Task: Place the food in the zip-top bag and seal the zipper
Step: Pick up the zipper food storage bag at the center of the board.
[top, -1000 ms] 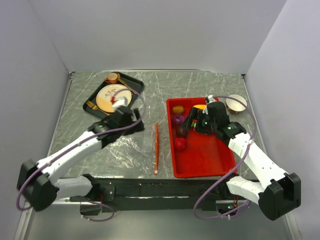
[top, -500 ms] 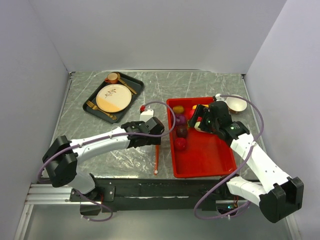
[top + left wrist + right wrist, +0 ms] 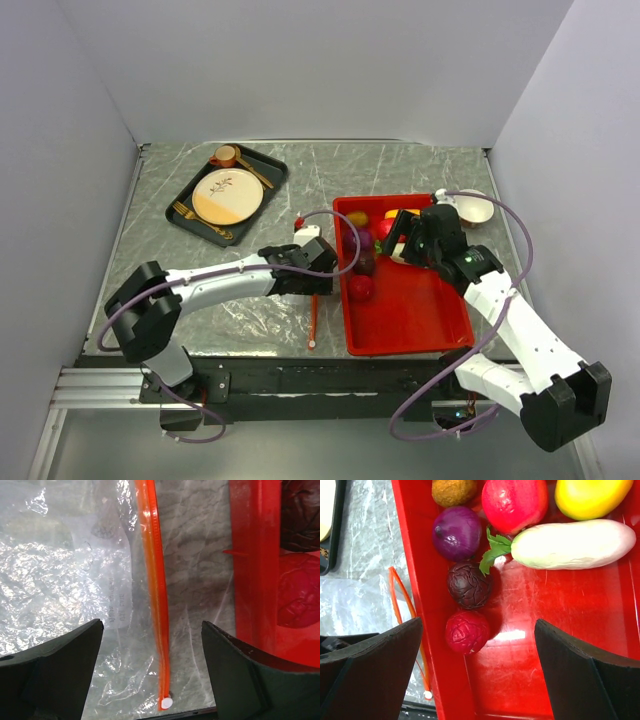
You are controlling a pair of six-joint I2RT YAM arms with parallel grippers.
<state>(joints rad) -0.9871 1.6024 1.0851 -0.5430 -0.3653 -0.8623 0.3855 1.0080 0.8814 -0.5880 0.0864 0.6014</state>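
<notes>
**Desk:** What has changed at the left jaws?

**Caption writer:** Spread wide and holding nothing, the left jaws now hang over the zipper (image 3: 152, 555) and its white tab (image 3: 166, 703). A second ago the left arm (image 3: 215, 280) was back by the dark tray (image 3: 272, 170). The right jaws, also wide and empty, hover over the food (image 3: 466, 632), which all still lies in the red tray (image 3: 530, 645).

**Desk:** Meaning?

**Caption writer:** Nothing is bagged. The left arm looks set to take the mouth of the zip-top bag (image 3: 60, 570), which lies flat on the worktop (image 3: 400, 165) just beside the red tray.

**Desk:** What stays unclear?

**Caption writer:** Whether that mouth is open. The strip's far end is cropped in the left wrist view, and from above the clear film barely shows.
</notes>
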